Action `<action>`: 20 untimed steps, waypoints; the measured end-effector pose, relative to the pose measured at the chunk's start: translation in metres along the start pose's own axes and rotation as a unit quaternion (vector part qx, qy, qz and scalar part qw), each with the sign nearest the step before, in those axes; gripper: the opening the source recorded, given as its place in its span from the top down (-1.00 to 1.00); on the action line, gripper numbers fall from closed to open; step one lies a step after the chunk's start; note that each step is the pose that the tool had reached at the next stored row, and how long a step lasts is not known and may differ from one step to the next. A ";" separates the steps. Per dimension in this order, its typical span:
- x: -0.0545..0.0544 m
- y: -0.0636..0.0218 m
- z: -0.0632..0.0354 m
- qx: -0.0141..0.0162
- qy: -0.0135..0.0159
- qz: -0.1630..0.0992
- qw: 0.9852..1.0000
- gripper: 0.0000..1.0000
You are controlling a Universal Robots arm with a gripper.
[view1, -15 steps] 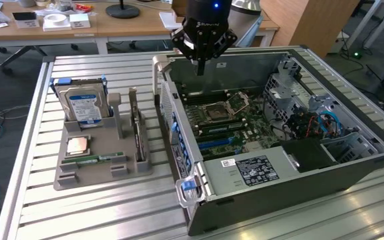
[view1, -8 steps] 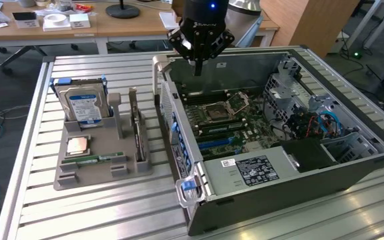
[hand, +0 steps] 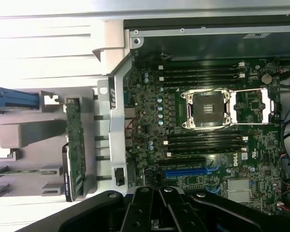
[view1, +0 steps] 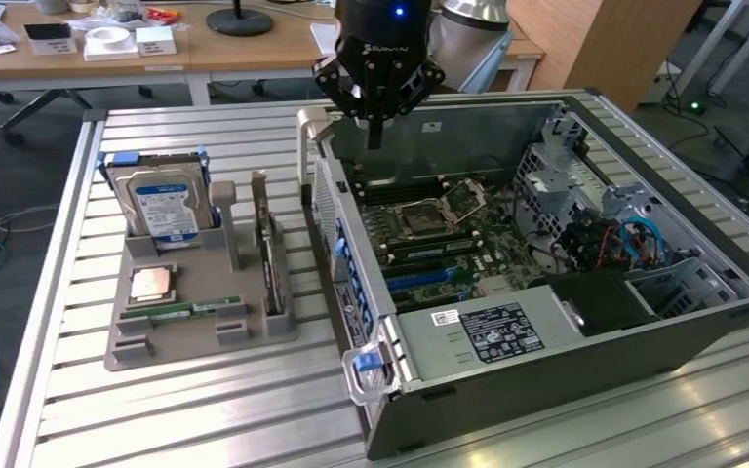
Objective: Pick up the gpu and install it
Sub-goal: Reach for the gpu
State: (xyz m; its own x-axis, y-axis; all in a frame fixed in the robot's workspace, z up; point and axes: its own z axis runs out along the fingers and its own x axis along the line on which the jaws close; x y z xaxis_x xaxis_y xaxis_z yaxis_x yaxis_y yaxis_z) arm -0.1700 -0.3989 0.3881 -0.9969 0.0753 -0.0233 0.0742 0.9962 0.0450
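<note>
Slatted table [view1: 192, 419], office desks [view1: 218, 54] behind; gpu [view1: 265, 244] stands edge-on in its holder [view1: 153, 343]. Gripper [view1: 374, 136] jaws look clenched empty, I think.

The arm comes down from above with its black wrist upright. The hand [view1: 374, 136] points straight down and holds nothing. Its dark fingers [view1: 374, 122] are pressed together into one narrow tip. In the wrist view they meet in the middle.
</note>
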 end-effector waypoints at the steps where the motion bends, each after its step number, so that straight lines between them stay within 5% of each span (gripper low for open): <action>1: 0.002 -0.0001 0.0000 0.000 0.000 0.000 1.000 0.79; 20: 0.030 -0.0022 -0.0002 0.000 0.000 0.000 1.000 0.79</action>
State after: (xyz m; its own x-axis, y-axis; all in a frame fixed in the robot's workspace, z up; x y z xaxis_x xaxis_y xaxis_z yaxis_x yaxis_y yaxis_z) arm -0.1995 -0.3988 0.3875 -0.9969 0.0754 -0.0233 0.0742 0.9962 0.0451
